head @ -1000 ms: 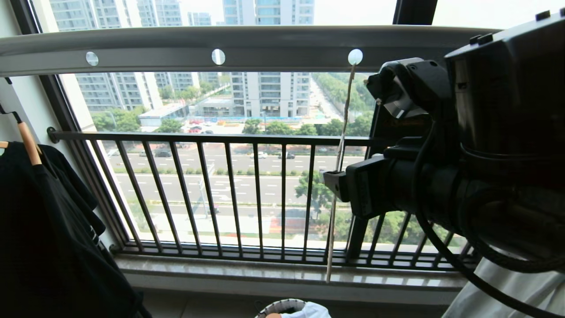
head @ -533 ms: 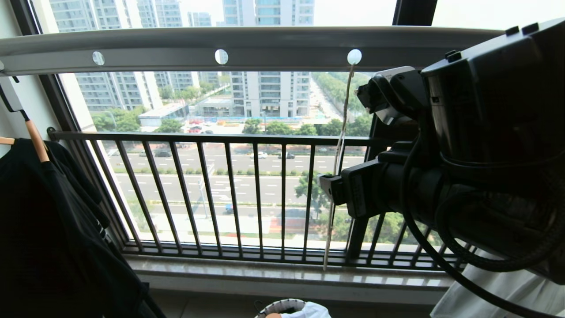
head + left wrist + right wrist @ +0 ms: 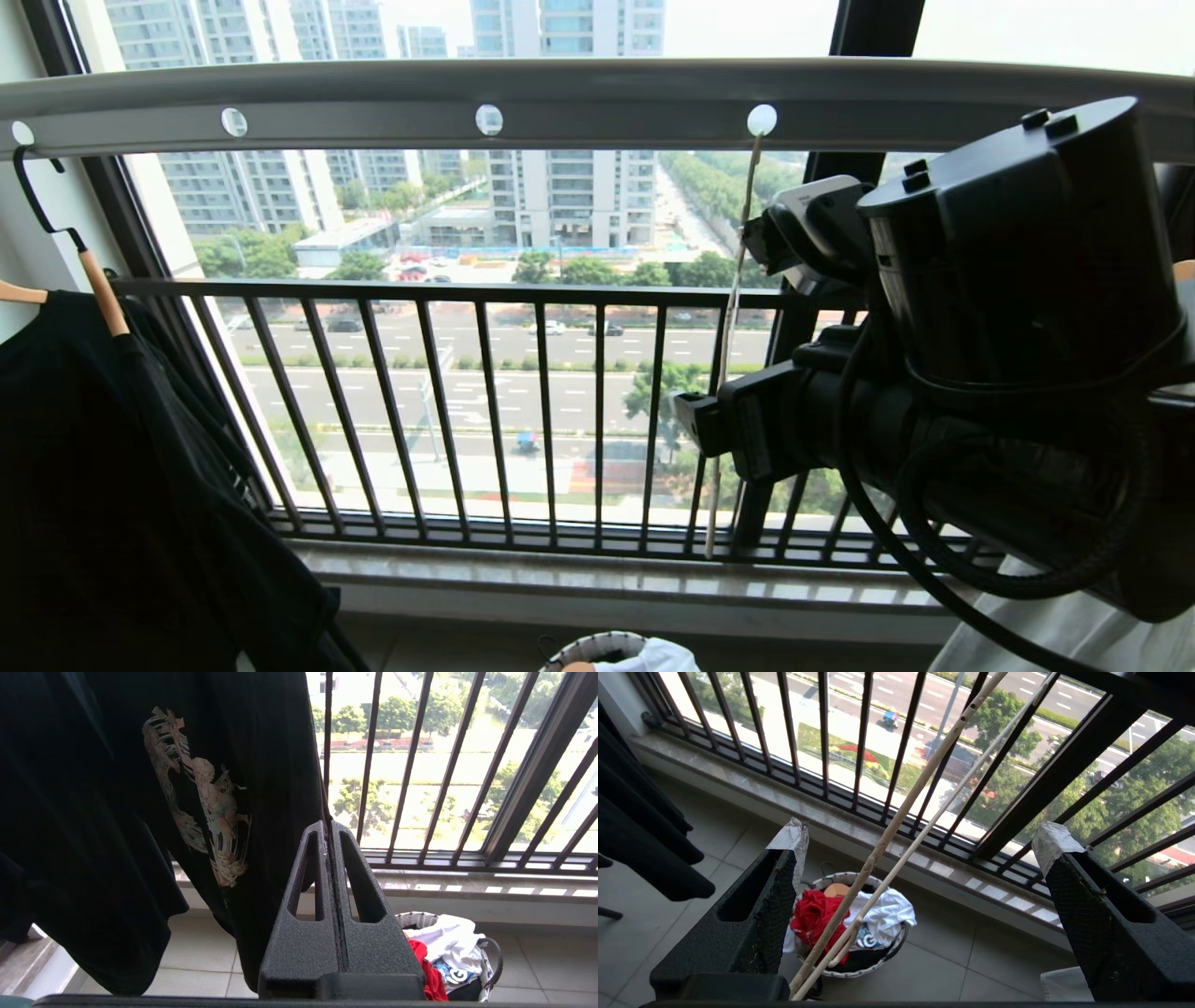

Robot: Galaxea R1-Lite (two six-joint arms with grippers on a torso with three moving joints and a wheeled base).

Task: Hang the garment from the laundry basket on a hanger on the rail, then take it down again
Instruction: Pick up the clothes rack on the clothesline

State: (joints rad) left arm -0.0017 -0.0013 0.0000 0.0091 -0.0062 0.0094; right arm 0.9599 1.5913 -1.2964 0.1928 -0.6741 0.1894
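The cream hanger (image 3: 731,317) hangs bare from a round hole in the grey rail (image 3: 597,98), its thin rods reaching down to the sill. My right gripper (image 3: 738,327) is open, one taped finger on each side of the hanger. In the right wrist view the hanger's rods (image 3: 896,830) cross the wide gap of the right gripper (image 3: 923,833) without being pinched. Far below, the red garment (image 3: 812,914) lies crumpled in the laundry basket (image 3: 873,963) on the floor. My left gripper (image 3: 328,828) is shut on nothing, parked low beside the laundry basket (image 3: 416,917) and the garment (image 3: 427,970).
A black shirt (image 3: 112,485) on a wooden hanger (image 3: 103,294) fills the left side. White printed clothes (image 3: 882,914) share the basket. The dark barred window railing (image 3: 467,411) and stone sill (image 3: 579,583) stand just behind the hanger. A white cloth (image 3: 1074,625) shows at the lower right.
The grey rail has shifted a little in the head view, but the camera stayed put. My right arm now sits lower in the picture. The hanger stays hooked in the same rail hole.
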